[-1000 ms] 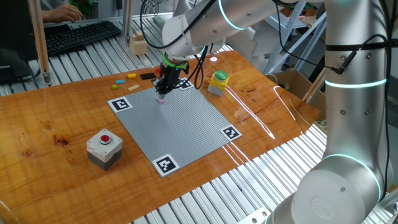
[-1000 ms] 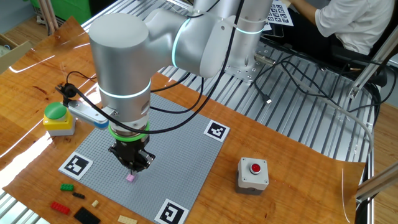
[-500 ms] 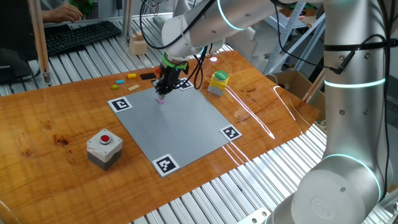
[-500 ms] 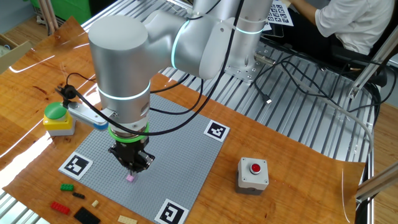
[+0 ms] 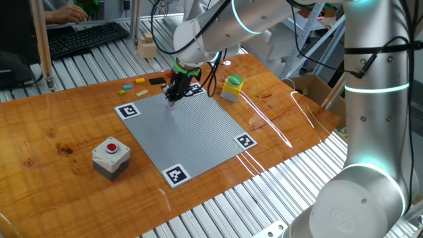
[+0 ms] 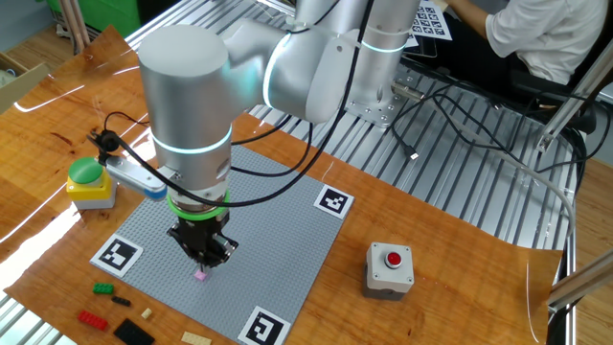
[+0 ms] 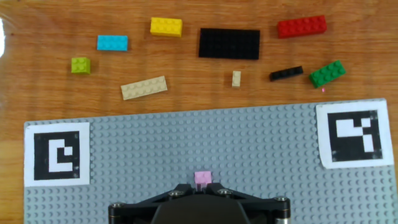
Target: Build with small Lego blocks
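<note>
we see a pink brick [image 7: 202, 177] sitting on the grey baseplate [image 6: 278, 211], just below the tips of the fingers [image 6: 204, 257], which hang right over it; whether they touch it or stand apart we cannot tell. the other bricks lie loose on the wooden counter [image 5: 59, 132] beyond the plate's edge: a black plate [image 7: 229, 43], a red brick [image 7: 301, 26], a yellow brick [image 7: 166, 26], a blue brick [image 7: 112, 43] and a green brick [image 7: 328, 73].
</note>
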Controlling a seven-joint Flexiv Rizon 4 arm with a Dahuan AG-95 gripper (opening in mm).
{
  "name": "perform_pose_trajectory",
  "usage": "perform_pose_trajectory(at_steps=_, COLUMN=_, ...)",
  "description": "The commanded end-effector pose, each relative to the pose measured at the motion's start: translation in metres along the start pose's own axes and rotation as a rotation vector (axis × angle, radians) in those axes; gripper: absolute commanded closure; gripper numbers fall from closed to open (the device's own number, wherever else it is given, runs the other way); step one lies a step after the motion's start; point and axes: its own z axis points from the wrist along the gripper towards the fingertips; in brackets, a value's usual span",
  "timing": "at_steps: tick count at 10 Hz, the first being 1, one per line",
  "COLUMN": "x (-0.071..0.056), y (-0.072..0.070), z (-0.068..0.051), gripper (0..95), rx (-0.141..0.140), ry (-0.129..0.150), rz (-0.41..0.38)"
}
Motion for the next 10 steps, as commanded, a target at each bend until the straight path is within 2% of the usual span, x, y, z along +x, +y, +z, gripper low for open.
perform_pose_trajectory(at_steps=1, x=-0.002, y=0.001, z=-0.006, gripper=95.0, rx=0.021, ry=0.016, rz=0.008)
perform_pose_trajectory(at_steps=2, x=-0.001, y=0.001, z=-0.007, gripper=76.0, rx=0.027, ry=0.021, rz=0.020)
perform_pose_trajectory(at_steps=4, x=-0.002, y=0.001, z=-0.011, gripper=76.0, rx=-0.013, ry=0.038, rz=0.154)
perform_pose_trajectory(at_steps=5, x=-0.002, y=0.001, z=-0.011, gripper=57.0, rx=-0.008, ry=0.038, rz=0.222)
perform_pose_trajectory(at_steps=6, x=-0.003, y=0.001, z=-0.012, gripper=57.0, rx=-0.005, ry=0.040, rz=0.274)
perform_pose_trajectory(at_steps=7, x=-0.004, y=0.001, z=-0.015, gripper=76.0, rx=-0.004, ry=0.043, rz=0.309)
perform_pose_trajectory(at_steps=8, x=-0.007, y=0.001, z=-0.021, gripper=76.0, rx=-0.006, ry=0.050, rz=0.346)
perform_pose_trajectory(at_steps=10, x=-0.017, y=-0.002, z=-0.027, gripper=76.0, rx=0.000, ry=0.050, rz=0.349)
